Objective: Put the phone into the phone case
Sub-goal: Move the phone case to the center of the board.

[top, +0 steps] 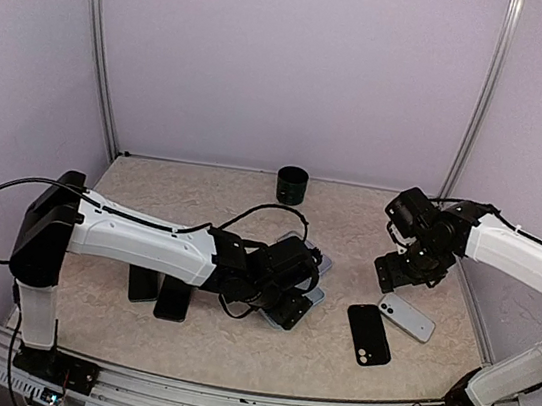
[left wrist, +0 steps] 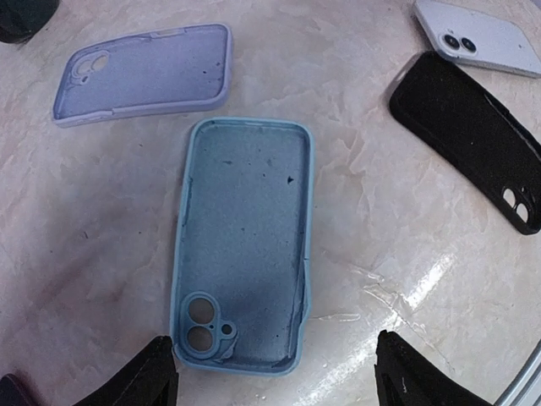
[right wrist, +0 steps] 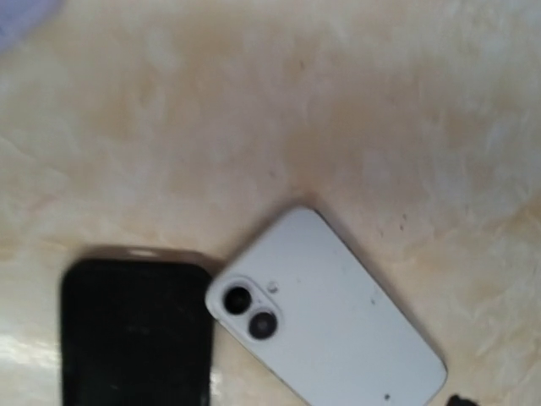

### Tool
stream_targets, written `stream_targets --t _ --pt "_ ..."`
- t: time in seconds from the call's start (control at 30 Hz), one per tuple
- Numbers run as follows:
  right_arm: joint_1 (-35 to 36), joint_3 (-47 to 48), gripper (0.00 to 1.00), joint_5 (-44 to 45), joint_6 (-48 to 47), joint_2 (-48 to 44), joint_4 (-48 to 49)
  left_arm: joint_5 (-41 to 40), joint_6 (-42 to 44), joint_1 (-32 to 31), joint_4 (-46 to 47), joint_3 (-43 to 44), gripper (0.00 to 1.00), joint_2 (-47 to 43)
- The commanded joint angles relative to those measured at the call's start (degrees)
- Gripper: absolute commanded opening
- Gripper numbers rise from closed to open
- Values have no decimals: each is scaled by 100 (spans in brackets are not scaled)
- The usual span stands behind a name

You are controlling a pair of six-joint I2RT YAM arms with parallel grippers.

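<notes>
A pale white phone lies camera side up on the table, also seen from above. An empty light blue phone case lies open side up, with my left gripper hovering open over its camera-hole end, one finger on each side and nothing held. A black case lies right beside the phone. My right gripper hangs above the phone, just behind it. Only one of its fingertips shows at the frame edge, spread wide, and nothing is in it.
A lavender case lies open side up behind the blue one. The black case and white phone sit to its right. Two dark phones lie at the left under the left arm. A black cup stands at the back.
</notes>
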Motion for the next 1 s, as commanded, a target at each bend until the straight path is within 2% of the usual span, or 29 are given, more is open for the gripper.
stream_targets --t 0.0,0.1,0.23,0.47,0.77,0.97 --pt "-127 205 90 67 -96 326 -357 37 168 -64 29 313 79 462" --pt "-132 490 91 543 83 686 -764 -208 194 -79 -157 423 79 694" --pt "43 607 99 682 286 1025 -1026 -566 229 -172 -255 408 79 879" --pt "434 820 99 1195 804 1380 -1528 -1263 202 -269 -503 283 79 1040" --pt "492 678 99 1214 984 1283 -1485 -2085 86 -57 -666 -390 78 567" --pt "475 416 99 756 592 954 -893 -2115 148 426 -453 -625 78 325"
